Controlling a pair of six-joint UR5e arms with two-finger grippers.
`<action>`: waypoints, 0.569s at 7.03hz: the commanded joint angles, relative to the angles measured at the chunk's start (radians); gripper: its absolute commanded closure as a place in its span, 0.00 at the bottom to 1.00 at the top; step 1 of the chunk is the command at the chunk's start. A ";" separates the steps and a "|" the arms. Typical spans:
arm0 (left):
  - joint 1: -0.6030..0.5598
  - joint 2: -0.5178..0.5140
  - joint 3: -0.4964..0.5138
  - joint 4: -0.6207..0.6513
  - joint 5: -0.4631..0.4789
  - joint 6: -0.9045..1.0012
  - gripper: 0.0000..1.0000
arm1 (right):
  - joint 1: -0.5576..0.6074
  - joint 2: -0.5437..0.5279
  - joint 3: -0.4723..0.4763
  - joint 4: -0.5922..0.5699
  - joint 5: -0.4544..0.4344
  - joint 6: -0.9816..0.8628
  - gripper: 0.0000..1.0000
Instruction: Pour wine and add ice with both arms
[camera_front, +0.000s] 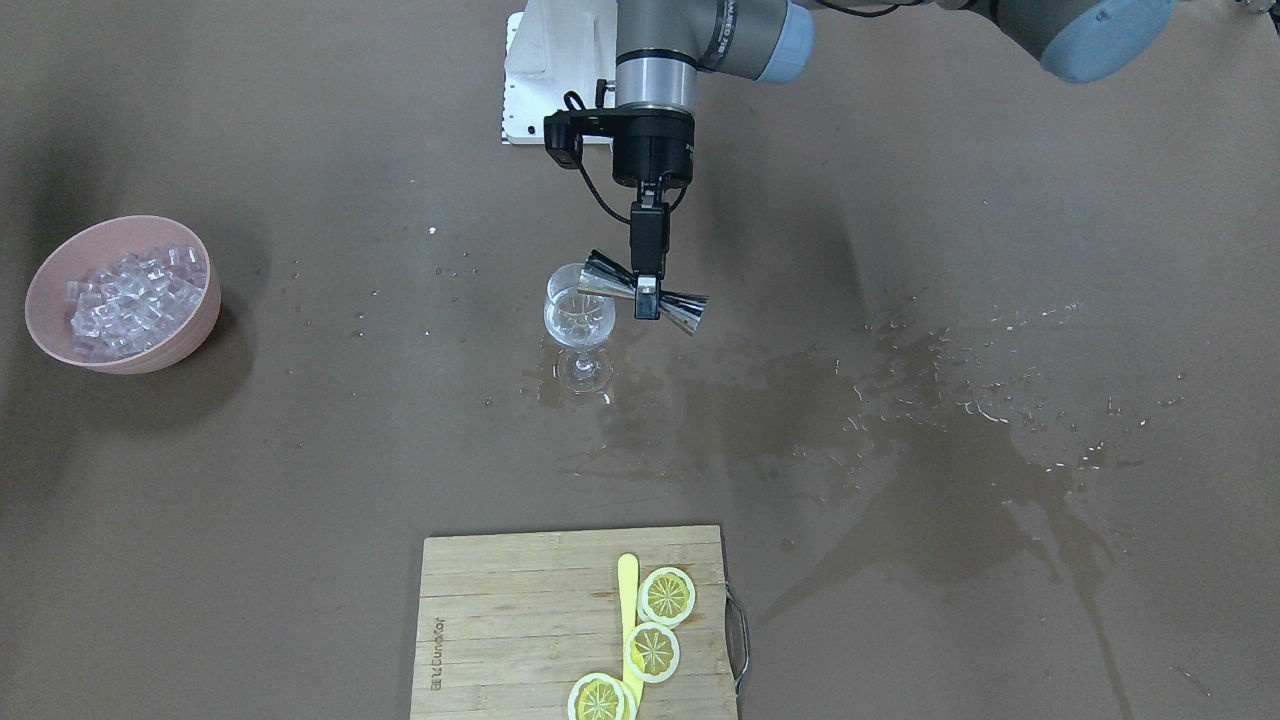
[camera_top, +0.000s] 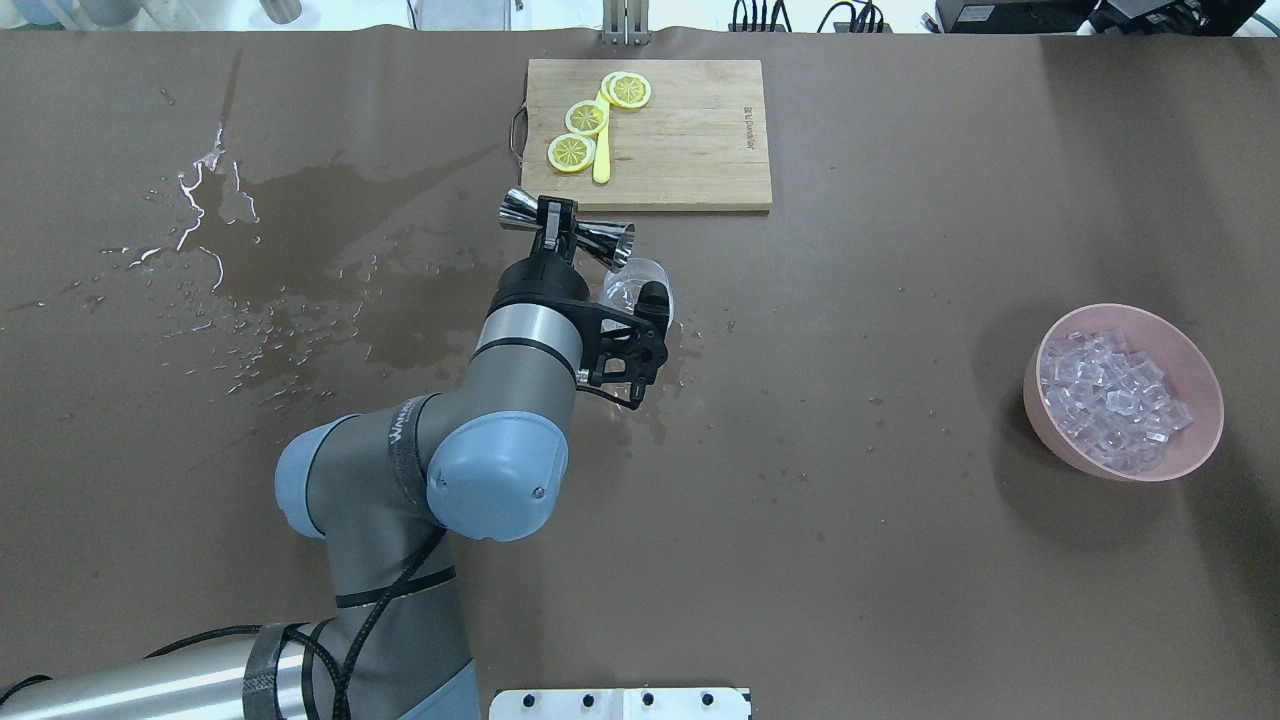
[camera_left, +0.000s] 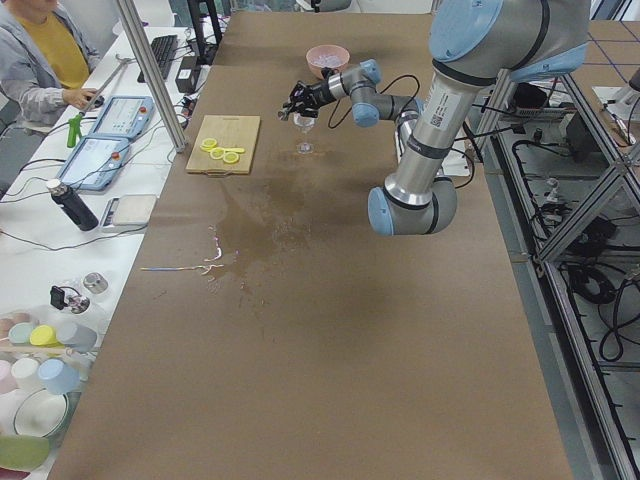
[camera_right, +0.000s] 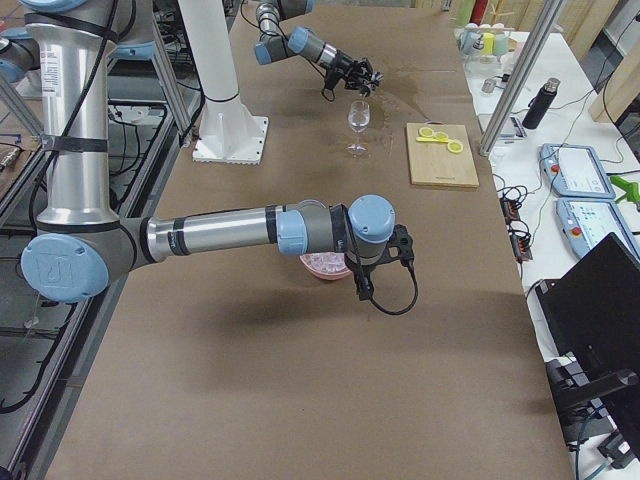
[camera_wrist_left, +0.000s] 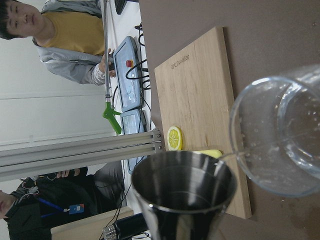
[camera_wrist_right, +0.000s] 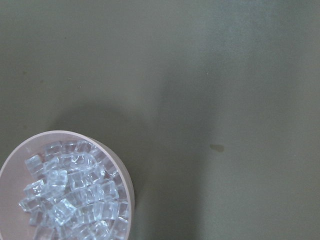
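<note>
- Left arm: reaches from the robot's side edge out to the middle of the worktop. Its wrist is bent so that the tool points down and forward.
- Left gripper: its fingers are pinched narrowly on the waist of the steel jigger. The jigger lies tipped on its side, nearly level.
- One jigger cone mouth sits at the rim of the wine glass; the other cone points away from the glass.
- Wine glass: stands upright on its stem near the worktop's middle, between the robot's base and the cutting board.
- Wine: a small amount of clear liquid lies in the glass bowl. In the left wrist view a thin clear thread shows between the jigger lip and the glass mouth.
- Right arm: stretched almost level over the worktop, with its wrist above the pink bowl.
- Right gripper: its fingers cannot be made out, so wide or narrow cannot be told.
- Ice: heaped in the pink bowl, near the worktop's end on the robot's right.
- Lemon slices: lie on the cutting board at the operators' edge.
- Wet patches: spread towards the end on the robot's left.
</note>
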 joint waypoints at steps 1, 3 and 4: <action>0.001 -0.007 -0.009 0.053 0.008 0.003 1.00 | 0.000 0.000 -0.001 0.000 0.003 0.000 0.00; 0.002 -0.013 -0.010 0.033 0.005 -0.038 1.00 | 0.000 0.000 -0.001 0.000 0.003 0.000 0.00; 0.002 -0.004 -0.013 -0.018 0.004 -0.094 1.00 | 0.000 0.000 -0.001 0.000 0.001 0.000 0.00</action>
